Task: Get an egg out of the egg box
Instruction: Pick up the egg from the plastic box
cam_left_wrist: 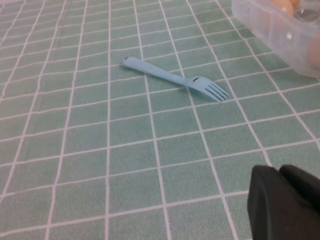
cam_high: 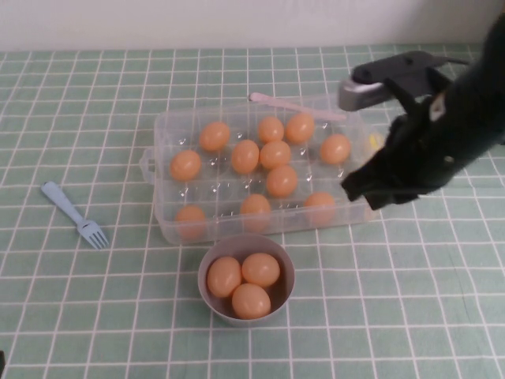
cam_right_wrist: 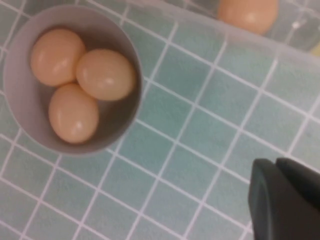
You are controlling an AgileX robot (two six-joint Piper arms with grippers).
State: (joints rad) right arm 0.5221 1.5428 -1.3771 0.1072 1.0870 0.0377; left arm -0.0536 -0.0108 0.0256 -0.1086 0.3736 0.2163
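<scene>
The clear plastic egg box (cam_high: 162, 130) lies in the middle of the table and holds several orange-tan eggs, one near its centre (cam_high: 282, 180). My right gripper (cam_high: 359, 189) hovers over the box's right front corner. In the right wrist view its black fingers (cam_right_wrist: 265, 175) are pressed together and hold nothing. That view also shows the box wall (cam_right_wrist: 250, 45) with one egg (cam_right_wrist: 247, 12) behind it. My left gripper (cam_left_wrist: 280, 170) is shut and empty, low over the cloth at the near left. A corner of the box (cam_left_wrist: 280, 30) shows in its view.
A small grey bowl (cam_high: 211, 254) with three eggs stands just in front of the box and also shows in the right wrist view (cam_right_wrist: 15, 60). A light blue fork (cam_high: 75, 215) lies left of the box. A pink utensil (cam_high: 292, 105) lies along the box's back edge.
</scene>
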